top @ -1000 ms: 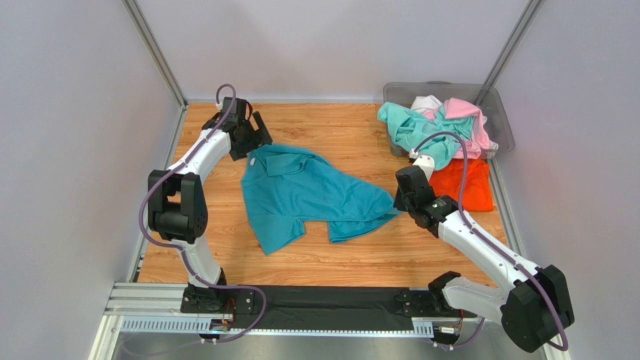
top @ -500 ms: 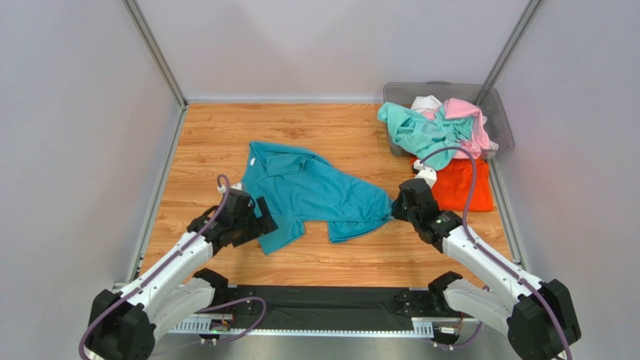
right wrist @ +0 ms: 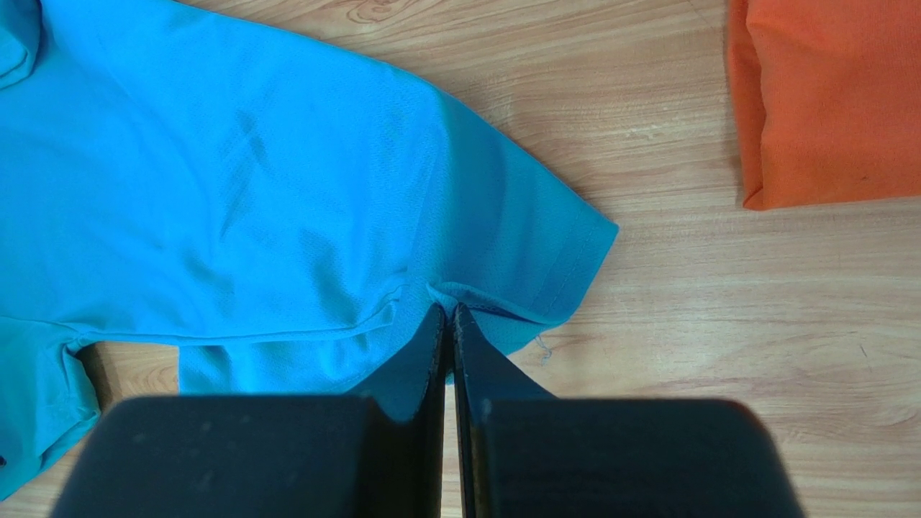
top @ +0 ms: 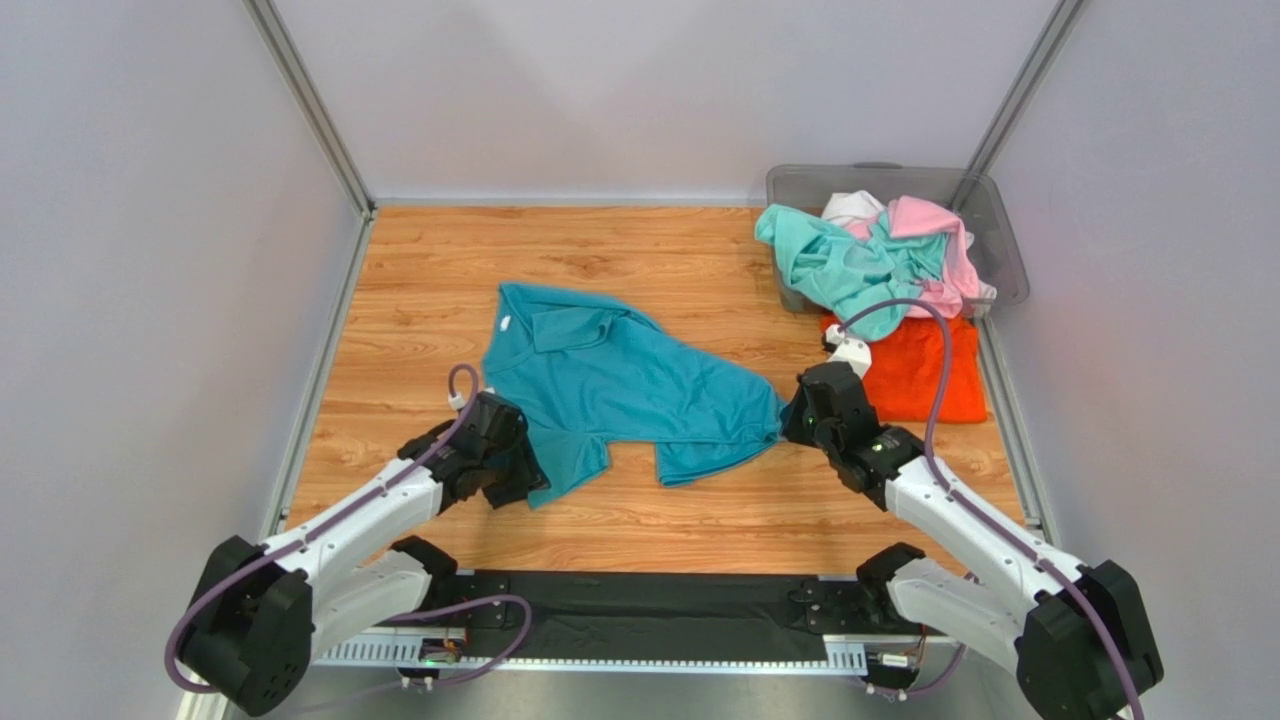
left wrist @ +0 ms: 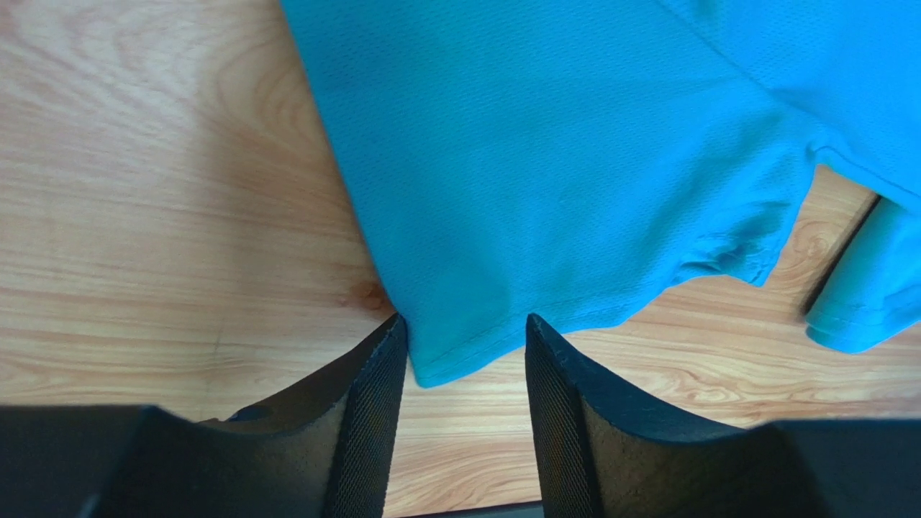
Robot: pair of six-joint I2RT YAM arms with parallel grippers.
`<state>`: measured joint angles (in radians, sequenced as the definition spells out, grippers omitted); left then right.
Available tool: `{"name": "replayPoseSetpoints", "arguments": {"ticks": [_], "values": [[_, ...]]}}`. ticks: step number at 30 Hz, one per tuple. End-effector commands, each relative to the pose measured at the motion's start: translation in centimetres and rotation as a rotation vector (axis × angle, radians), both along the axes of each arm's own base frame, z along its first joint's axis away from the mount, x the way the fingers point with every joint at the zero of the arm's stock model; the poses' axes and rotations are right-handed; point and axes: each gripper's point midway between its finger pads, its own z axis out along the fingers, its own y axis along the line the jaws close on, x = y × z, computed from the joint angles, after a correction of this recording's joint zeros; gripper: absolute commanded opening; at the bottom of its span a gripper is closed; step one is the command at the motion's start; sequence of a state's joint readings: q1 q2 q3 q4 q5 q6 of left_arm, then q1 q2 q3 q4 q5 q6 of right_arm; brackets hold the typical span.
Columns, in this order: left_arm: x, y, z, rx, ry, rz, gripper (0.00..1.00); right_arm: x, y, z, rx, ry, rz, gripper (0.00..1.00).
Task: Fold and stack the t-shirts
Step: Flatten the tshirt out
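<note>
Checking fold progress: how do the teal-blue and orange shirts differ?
The teal-blue shirt lies spread and rumpled; orange shirt is folded into a compact rectangle. The left gripper and right gripper sit at the teal-blue shirt's edges; neither touches the orange shirt. Only the left gripper is down at the table.

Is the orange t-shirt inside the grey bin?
No, the orange t-shirt lies flat on the wooden table, beside the grey bin, outside its walls.
</note>
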<state>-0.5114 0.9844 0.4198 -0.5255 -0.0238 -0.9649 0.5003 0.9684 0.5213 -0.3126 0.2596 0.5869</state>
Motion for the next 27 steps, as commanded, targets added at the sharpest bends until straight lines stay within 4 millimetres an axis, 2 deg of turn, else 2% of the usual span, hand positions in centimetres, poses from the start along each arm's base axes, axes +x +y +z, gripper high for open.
{"name": "replayPoseSetpoints", "arguments": {"ticks": [1, 3, 6, 7, 10, 14, 17, 19, 20, 22, 23, 24, 25, 27], "values": [[0.1, -0.6, -0.6, -0.012, 0.021, -0.004, 0.49, 0.8, 0.1, 0.9, 0.014, -0.053, -0.008, 0.0], [0.0, -0.7, -1.2, -0.002, 0.039, -0.01, 0.48, 0.9, 0.0, 0.9, 0.01, -0.054, -0.008, 0.0], [-0.3, -0.9, -1.9, 0.016, 0.069, -0.02, 0.36, 1.0, 0.1, 0.9, 0.009, -0.056, -0.005, 0.0], [-0.2, -1.0, -2.0, 0.017, 0.071, -0.027, 0.23, 1.0, 0.1, 0.8, 0.009, -0.054, -0.005, 0.0], [-0.3, -1.8, -2.0, 0.002, 0.082, -0.063, 0.0, 1.0, 0.1, 0.6, 0.005, -0.052, -0.002, 0.0], [0.2, -2.2, -1.0, -0.006, 0.04, -0.082, 0.0, 0.9, 0.2, 0.7, 0.008, -0.052, 0.008, 0.0], [0.8, -2.2, 1.0, -0.029, -0.025, -0.084, 0.0, 0.9, 0.8, 1.9, 0.028, -0.077, 0.044, 0.0], [1.9, -2.2, 3.9, -0.045, -0.124, -0.076, 0.0, 0.8, 1.0, 3.5, 0.044, -0.113, 0.065, 0.0], [1.8, -1.7, 4.7, -0.028, -0.136, -0.077, 0.0, 0.6, 0.9, 4.1, 0.043, -0.121, 0.068, 0.0], [3.0, -1.3, 8.9, -0.04, -0.265, -0.055, 0.0, 0.6, 1.1, 7.2, 0.075, -0.193, 0.086, 0.0], [2.8, -0.8, 10.0, -0.024, -0.287, -0.06, 0.0, 0.3, 1.1, 7.9, 0.082, -0.204, 0.098, 0.0], [2.9, -0.4, 12.1, -0.041, -0.354, -0.048, 0.0, 0.3, 1.3, 9.9, 0.101, -0.244, 0.112, 0.0], [3.3, 0.2, 14.6, -0.039, -0.414, -0.026, 0.0, -0.3, 1.4, 11.3, 0.115, -0.27, 0.138, 0.0], [3.2, 1.1, 18.2, -0.058, -0.528, -0.007, 0.0, -0.8, 1.4, 13.9, 0.137, -0.316, 0.155, 0.0]]}}
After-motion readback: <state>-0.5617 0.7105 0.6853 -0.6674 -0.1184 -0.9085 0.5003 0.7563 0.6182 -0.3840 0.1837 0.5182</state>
